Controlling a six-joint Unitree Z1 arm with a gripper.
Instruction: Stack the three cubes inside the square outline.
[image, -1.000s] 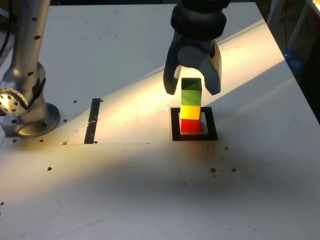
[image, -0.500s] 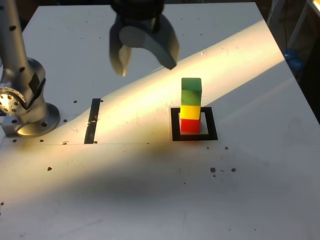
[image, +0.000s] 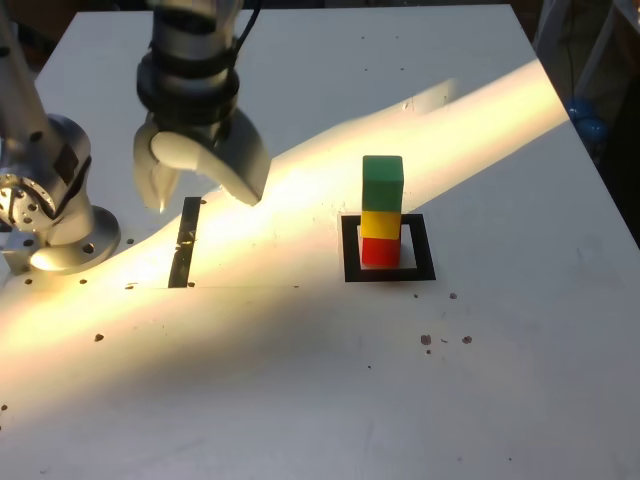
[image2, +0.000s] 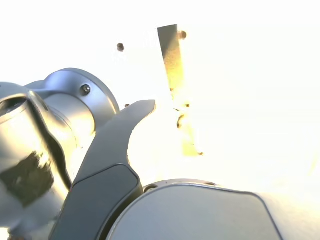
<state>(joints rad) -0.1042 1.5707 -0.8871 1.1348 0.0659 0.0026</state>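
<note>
Three cubes stand in one upright stack in the exterior view: a red cube (image: 379, 251) at the bottom, a yellow cube (image: 380, 224) on it, and a green cube (image: 382, 183) on top. The stack sits inside the black square outline (image: 389, 272), toward its left side. My gripper (image: 203, 193) hangs open and empty well to the exterior view's left of the stack, above the thin black strip (image: 186, 240). In the wrist view one grey finger (image2: 125, 134) shows against the glare; the cubes and outline are out of that view.
The arm's silver base (image: 48, 215) sits at the exterior view's left edge. A bright band of sunlight crosses the white table (image: 320, 380) diagonally. Small dark specks dot the surface. The strip (image2: 178, 85) looks washed out in the wrist view.
My open gripper has pulled away from the green cube, swinging to the exterior view's left and coming down over the black strip. The stack has stayed put.
</note>
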